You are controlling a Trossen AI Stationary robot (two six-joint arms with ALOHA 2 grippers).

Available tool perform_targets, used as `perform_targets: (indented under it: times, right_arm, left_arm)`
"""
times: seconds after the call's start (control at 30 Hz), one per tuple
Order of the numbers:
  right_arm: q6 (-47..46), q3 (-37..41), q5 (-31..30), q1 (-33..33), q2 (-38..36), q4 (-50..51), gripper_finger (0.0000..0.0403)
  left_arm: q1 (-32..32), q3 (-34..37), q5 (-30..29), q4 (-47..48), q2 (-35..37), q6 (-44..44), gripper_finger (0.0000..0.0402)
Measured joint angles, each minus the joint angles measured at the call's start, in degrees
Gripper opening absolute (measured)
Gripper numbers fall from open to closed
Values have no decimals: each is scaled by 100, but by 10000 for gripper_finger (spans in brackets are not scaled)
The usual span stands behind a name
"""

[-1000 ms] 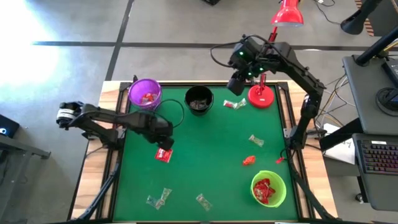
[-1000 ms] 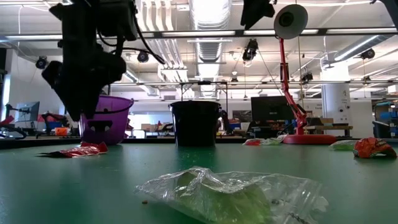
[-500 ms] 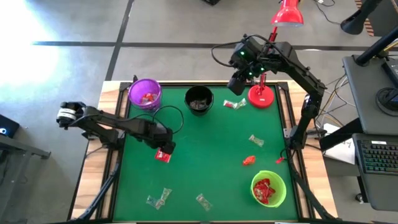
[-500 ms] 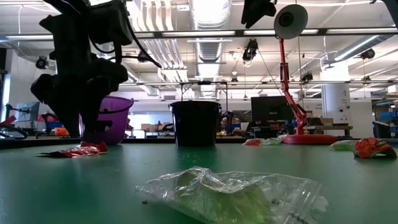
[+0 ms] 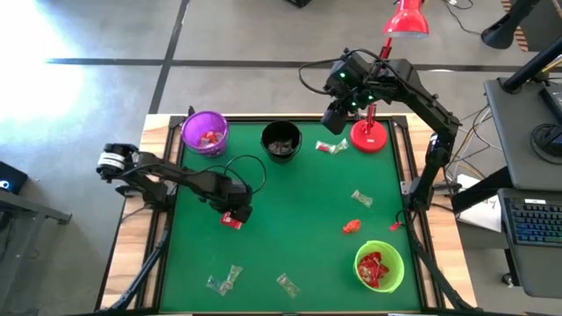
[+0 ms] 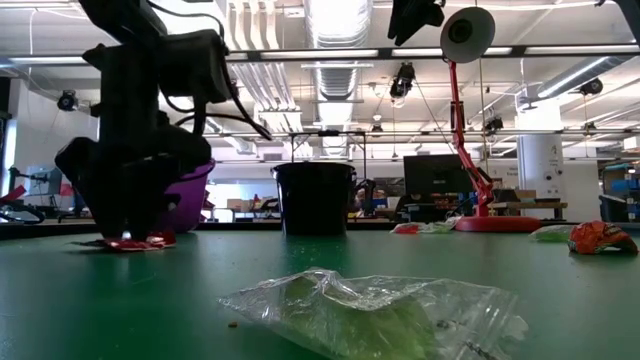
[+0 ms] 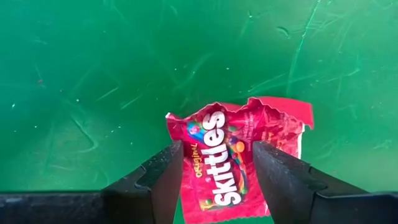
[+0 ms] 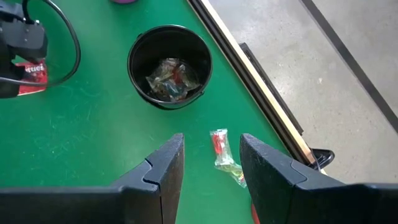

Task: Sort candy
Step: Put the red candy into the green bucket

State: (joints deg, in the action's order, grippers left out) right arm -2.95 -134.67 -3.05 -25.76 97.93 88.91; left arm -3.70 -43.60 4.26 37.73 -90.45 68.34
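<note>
The left gripper's (image 7: 214, 180) fingers (image 7: 163, 177) stand open on both sides of a red Skittles packet (image 7: 231, 158), which lies flat on the green tabletop (image 5: 299, 202). They do not hold it. The right gripper's (image 8: 211, 171) fingers are open too, high above a small clear-wrapped candy (image 8: 222, 155) near the black bowl (image 8: 169, 65).
</note>
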Motion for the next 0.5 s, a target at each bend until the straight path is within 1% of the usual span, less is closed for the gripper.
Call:
perform_targets:
  times: [0.1,0.2,0.3,0.5]
  right_arm:
    - [3,0,0,0,0,-1,148]
    - [14,0,0,0,0,-1,148]
    - [22,0,0,0,0,-1,148]
    - [71,0,0,0,0,122,148]
  left_arm:
    - [0,-55,13,16,-162,-82,171]
    - [0,-121,10,37,-217,-211,146]
    - [0,-183,7,40,-211,-646,106]
    - [0,-256,-31,91,-130,-1163,18]
